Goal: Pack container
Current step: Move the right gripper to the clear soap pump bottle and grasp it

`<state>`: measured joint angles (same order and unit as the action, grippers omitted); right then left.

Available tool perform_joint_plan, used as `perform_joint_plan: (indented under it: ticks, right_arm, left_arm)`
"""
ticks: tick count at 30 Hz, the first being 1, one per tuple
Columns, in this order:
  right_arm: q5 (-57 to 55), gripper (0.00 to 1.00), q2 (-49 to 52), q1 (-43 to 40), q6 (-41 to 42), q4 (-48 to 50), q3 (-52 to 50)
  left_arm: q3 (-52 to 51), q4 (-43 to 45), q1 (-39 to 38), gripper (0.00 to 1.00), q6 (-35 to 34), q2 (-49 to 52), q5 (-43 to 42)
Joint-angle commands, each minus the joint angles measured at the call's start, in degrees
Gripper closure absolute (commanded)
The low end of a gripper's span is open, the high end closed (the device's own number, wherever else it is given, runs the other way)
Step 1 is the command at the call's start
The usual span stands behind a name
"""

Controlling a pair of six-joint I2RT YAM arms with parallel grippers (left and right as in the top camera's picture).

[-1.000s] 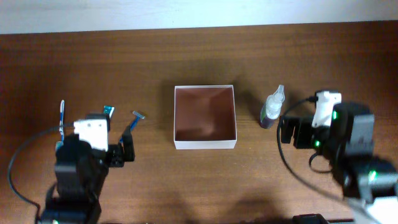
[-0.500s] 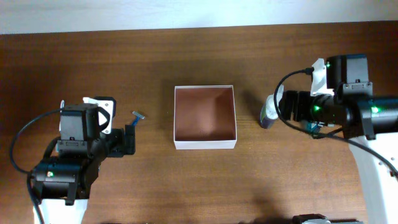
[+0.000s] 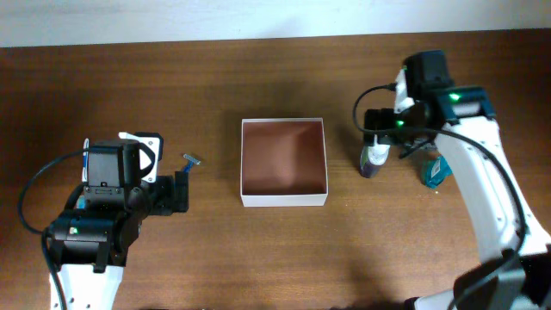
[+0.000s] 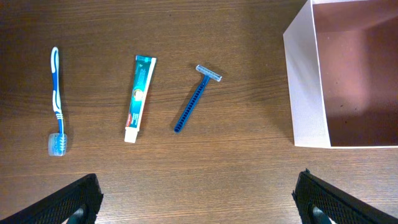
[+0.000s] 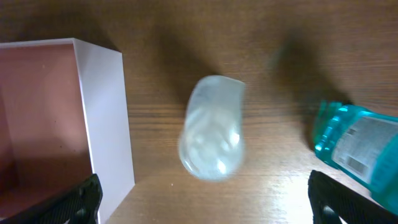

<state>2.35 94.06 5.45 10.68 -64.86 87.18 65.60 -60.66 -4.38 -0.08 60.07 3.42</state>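
1. The right gripper (image 3: 380, 129) is held wide open. In the wrist view its two fingers are seen at the lower corners with nothing clasped between them.
2. A clear spray bottle (image 5: 211, 127) is found directly beneath this claw. It stands upright, so its long axis is pointed up at the camera and little but its cap is seen.
3. The container (image 5: 102, 112) is set just beside the bottle, on the claw's side toward the table's middle, with nothing seen inside it. A teal bottle (image 5: 357, 152) is seen on the opposite side.
4. The spray bottle is judged to be the right arm's to take. A straight descent is called for, then a short carry sideways over the white wall.
5. The left gripper (image 4: 199, 202) is likewise spread and empty. A razor (image 4: 198, 98), a toothpaste tube (image 4: 138, 98) and a toothbrush (image 4: 56, 102) are laid ahead of it, with the container off to its right.
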Motion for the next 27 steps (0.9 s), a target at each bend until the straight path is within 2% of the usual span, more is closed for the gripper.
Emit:
perform_joint_plan:
  ticks: [1,22,27]
  right_arm:
    - [-1.14,0.01,3.13,0.52,2.49,0.94,0.90]
    - [-3.04,0.00,11.02,0.48,4.90,1.88,0.24]
    - [-3.02,0.13,10.99,0.48,4.90,2.08,0.24]
  left_arm:
    - [1.20,-0.09,0.13,0.00,-0.37,0.24,-0.63]
    - [1.20,-0.07,0.13,0.00,-0.37,0.24,-0.63]
    - [1.20,-0.07,0.13,0.00,-0.37,0.24,-0.63]
